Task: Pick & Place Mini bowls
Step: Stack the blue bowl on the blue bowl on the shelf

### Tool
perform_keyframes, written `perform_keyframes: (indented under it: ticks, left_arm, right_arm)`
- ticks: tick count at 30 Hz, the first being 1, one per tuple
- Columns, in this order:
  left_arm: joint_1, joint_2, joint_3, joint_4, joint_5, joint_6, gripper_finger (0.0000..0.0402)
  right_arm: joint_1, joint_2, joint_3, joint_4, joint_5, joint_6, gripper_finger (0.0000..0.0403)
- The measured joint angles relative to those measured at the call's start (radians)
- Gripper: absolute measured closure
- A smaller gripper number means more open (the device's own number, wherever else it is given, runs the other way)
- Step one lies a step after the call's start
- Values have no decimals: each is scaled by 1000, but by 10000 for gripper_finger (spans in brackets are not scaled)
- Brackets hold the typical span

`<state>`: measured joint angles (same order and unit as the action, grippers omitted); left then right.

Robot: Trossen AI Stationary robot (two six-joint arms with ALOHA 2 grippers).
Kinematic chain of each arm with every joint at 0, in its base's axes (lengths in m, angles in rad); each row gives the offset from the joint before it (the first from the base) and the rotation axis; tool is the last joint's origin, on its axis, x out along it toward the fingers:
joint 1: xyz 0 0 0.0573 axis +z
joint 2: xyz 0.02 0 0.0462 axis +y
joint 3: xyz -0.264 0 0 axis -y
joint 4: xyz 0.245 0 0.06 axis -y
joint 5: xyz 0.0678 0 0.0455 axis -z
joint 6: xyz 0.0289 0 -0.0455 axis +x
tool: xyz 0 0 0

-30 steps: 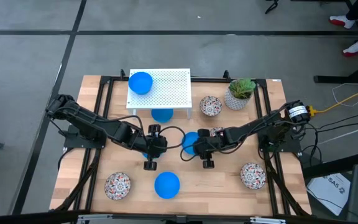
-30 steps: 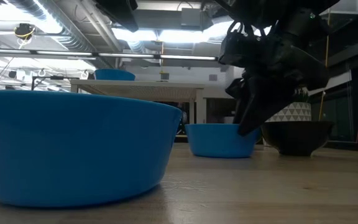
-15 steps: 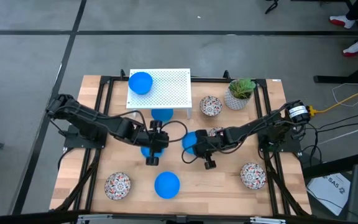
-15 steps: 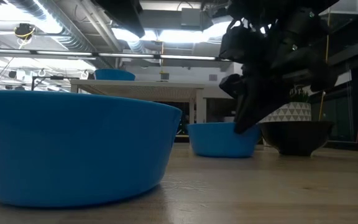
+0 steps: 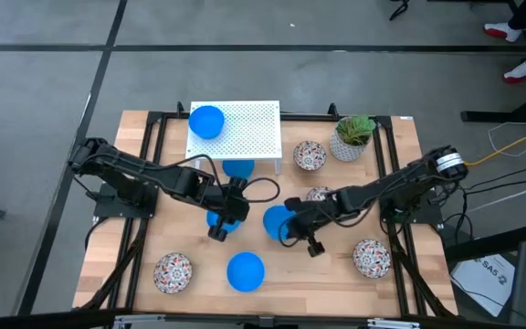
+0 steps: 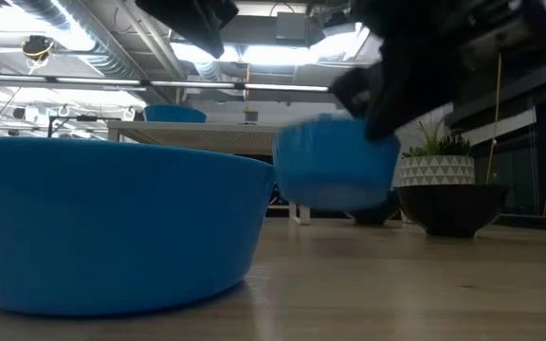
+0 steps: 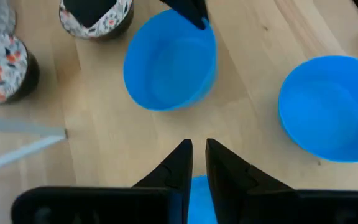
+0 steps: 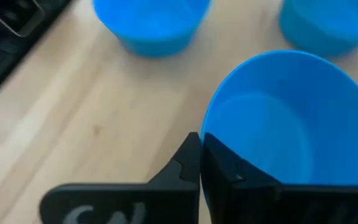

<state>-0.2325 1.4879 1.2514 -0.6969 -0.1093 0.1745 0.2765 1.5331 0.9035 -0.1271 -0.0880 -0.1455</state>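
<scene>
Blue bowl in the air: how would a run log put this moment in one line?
right tool: shut on plain blue round mini bowl, lifted | left tool: shut, empty, above the table

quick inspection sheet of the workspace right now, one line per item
surface: wooden table in a black frame, with a white perforated stand at the back
job's things: blue bowl on the stand; blue bowl under the stand; front blue bowl; four floral bowls, such as front-left floral bowl
clutter: potted plant
grippers: right gripper shut on lifted blue bowl; left gripper nearly shut, empty, above another blue bowl
cables: yellow cable off the right edge
surroundings: person's shoes on the floor
</scene>
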Motion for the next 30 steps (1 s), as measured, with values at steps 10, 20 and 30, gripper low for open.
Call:
perform_keyframes:
  ticks: [10, 20, 30]
  left_arm:
    - [-3, 3, 0, 126, 228, 109, 351]
    - [-22, 95, 1, 234, 266, 146, 304]
    - [-22, 167, 1, 288, 423, 162, 249]
  right_arm:
    - [43, -8, 0, 148, -173, -113, 398]
    - [42, -8, 0, 241, -296, -151, 398]
    - [42, -8, 0, 242, -308, -152, 398]
